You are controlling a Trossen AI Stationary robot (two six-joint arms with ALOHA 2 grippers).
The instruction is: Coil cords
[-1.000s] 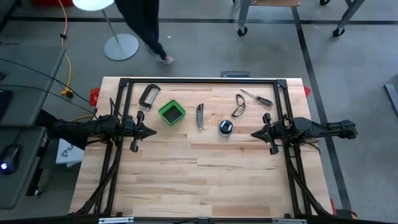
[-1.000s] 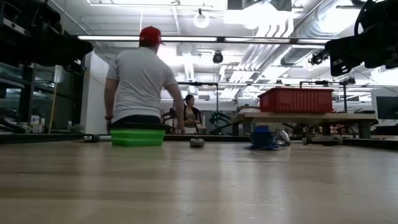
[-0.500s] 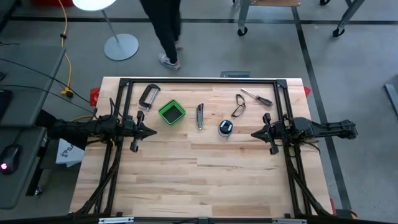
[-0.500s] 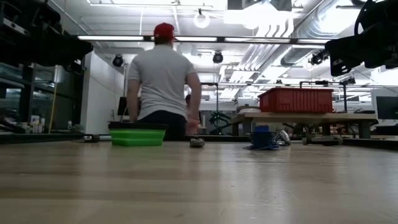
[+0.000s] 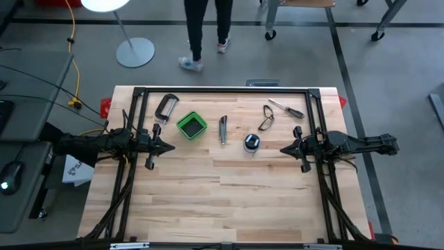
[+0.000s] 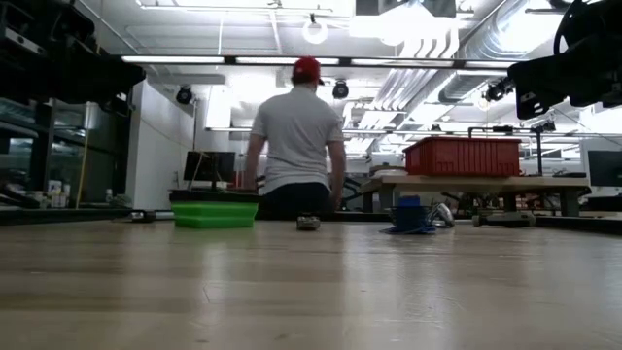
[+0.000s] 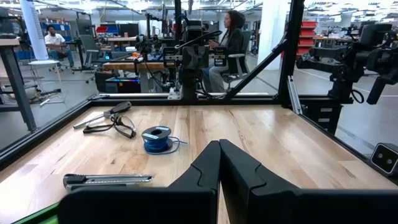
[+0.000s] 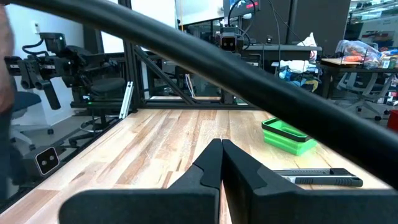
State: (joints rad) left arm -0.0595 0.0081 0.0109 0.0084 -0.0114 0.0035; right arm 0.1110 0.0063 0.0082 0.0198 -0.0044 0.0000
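Bystander objects on and around the wooden desk (image 5: 229,187).
A C-clamp (image 5: 165,107) lies beside the green box (image 5: 191,125); a utility knife (image 5: 223,129) sits near the middle, with safety glasses (image 5: 267,118) and a screwdriver (image 5: 286,108) toward the far right corner. Beyond the far edge, a person (image 6: 298,136) in a red cap stands facing away, near a floor lamp base (image 5: 135,52).

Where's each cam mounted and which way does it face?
High: overhead, straight down on the table; left gripper and right gripper shut, apart at the sides.
Low: table height, level across to the room; a person behind, arm parts at the top corners.
Left wrist: past its own shut fingers across the table to the spool.
Right wrist: past its own shut fingers to the green box.
Shared: the box shows in high, low and right wrist.
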